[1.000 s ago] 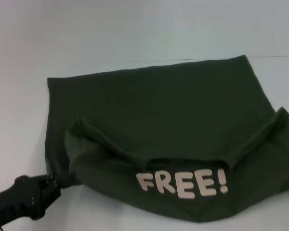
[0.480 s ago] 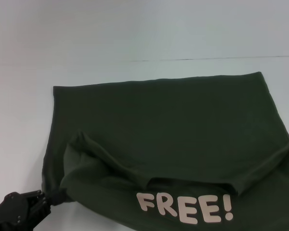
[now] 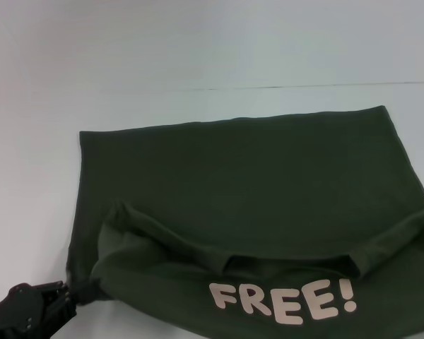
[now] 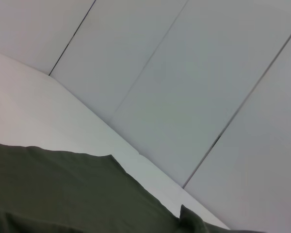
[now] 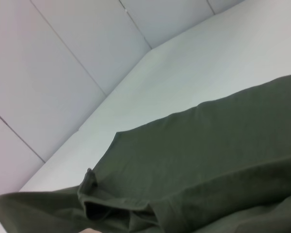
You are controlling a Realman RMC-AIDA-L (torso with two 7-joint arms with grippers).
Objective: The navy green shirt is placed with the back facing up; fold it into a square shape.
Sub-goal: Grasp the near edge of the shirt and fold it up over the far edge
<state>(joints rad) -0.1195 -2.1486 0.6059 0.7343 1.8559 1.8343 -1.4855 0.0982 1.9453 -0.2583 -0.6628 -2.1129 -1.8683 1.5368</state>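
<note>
Shirt (image 3: 247, 205) corner in left end effector (image 3: 69, 292)

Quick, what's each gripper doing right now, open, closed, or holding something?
Left gripper: shut on the near left corner of the navy green shirt.
Right gripper: out of the head view, but most likely shut on the shirt too.

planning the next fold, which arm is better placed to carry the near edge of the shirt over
Left, probably. The left tool already pinches the near left corner of the dark olive-green cotton T-shirt, whose cream FREE! lettering shows. The right tool is out of view.
</note>
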